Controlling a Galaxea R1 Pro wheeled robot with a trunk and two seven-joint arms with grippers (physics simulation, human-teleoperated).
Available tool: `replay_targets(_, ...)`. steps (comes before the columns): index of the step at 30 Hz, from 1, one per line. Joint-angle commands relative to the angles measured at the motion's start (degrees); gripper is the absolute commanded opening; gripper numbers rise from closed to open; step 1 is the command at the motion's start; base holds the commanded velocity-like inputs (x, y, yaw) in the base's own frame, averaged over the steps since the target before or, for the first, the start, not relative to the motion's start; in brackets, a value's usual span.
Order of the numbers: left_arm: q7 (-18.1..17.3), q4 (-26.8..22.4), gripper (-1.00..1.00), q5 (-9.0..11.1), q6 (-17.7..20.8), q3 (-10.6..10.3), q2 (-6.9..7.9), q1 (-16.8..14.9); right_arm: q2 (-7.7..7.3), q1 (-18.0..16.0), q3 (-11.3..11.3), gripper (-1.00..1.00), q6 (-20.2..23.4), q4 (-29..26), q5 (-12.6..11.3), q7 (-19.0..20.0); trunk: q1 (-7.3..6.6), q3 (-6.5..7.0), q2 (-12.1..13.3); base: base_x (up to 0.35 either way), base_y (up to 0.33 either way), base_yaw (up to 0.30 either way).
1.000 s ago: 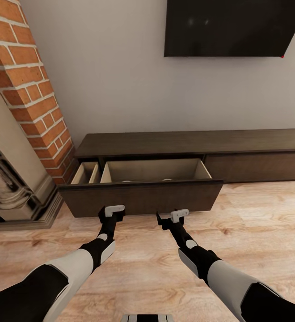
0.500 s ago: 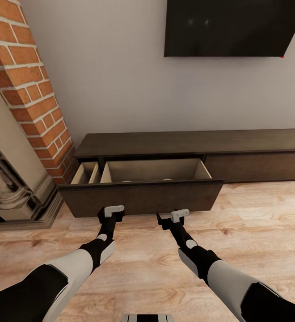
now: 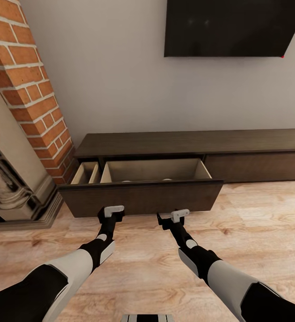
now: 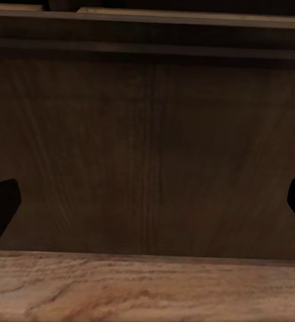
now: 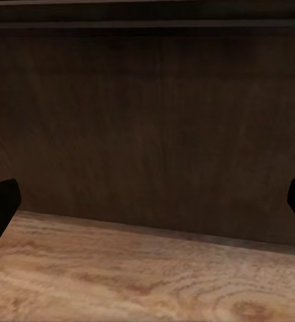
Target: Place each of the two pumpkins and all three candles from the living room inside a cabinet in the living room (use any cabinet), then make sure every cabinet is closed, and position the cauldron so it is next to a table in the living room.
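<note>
Cabinet (image 3: 196, 147) ahead of us runs long and low along the grey wall, dark brown, with its wide left drawer (image 3: 141, 197) pulled out over the wooden floor (image 3: 263, 223). We see the pale wood of the drawer's inside, split into a narrow compartment at the left and a broad one beside it; two small pale shapes just peek over the front edge of the broad one, too hidden for us to name.

Both our arms reach forward and low toward the drawer front. Our left end effector (image 3: 111, 213) sits just before the dark panel, near its lower edge, and our right end effector (image 3: 174, 218) sits beside it, a little further from the panel. In the left wrist view the two fingertips (image 4: 1, 204) stand at the far edges of the picture, so that end effector (image 4: 147, 208) is spread wide and holds nothing; the right wrist view shows the same wide spread for the right end effector (image 5: 147, 204), with the dark drawer front straight ahead and the floor below.

A brick column (image 3: 29, 85) rises to the left of the cabinet, and a black screen (image 3: 230, 27) hangs on the wall above it.
</note>
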Motion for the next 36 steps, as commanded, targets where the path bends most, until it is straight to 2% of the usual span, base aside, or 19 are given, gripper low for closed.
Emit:
replay_targets(1, 0.4, 0.0, 1.00, 0.2, -0.1, -0.5, -0.01, 0.0, -0.01, -0.1, 0.5, 1.00, -0.2, 0.0, -0.3, -0.4, -0.01, -0.04, 0.0, 0.000, 0.000, 0.000)
replay_targets(9, 0.4, 0.1, 1.00, 0.2, -0.1, -0.5, -0.01, 0.0, -0.01, -0.1, 0.5, 1.00, -0.2, 0.0, -0.3, -0.4, -0.01, -0.04, 0.0, 0.027, 0.000, 0.000)
replay_targets(19, 0.4, 0.1, 1.00, 0.2, -0.1, -0.5, -0.01, 0.0, -0.01, -0.1, 0.5, 1.00, -0.2, 0.0, -0.3, -0.4, -0.01, -0.04, 0.0, 0.251, 0.000, 0.000)
replay_targets(30, 0.4, 0.1, 1.00, 0.2, 0.0, -0.5, -0.01, 0.0, -0.01, -0.1, 0.5, 1.00, -0.3, 0.0, -0.3, -0.4, -0.01, -0.04, 0.0, 0.025, 0.000, 0.000)
replay_targets(36, 0.4, 0.1, 1.00, 0.2, 0.0, -0.5, -0.01, 0.0, -0.01, -0.1, 0.5, 1.00, -0.3, 0.0, -0.3, -0.4, -0.01, -0.04, 0.0, 0.172, 0.000, 0.000)
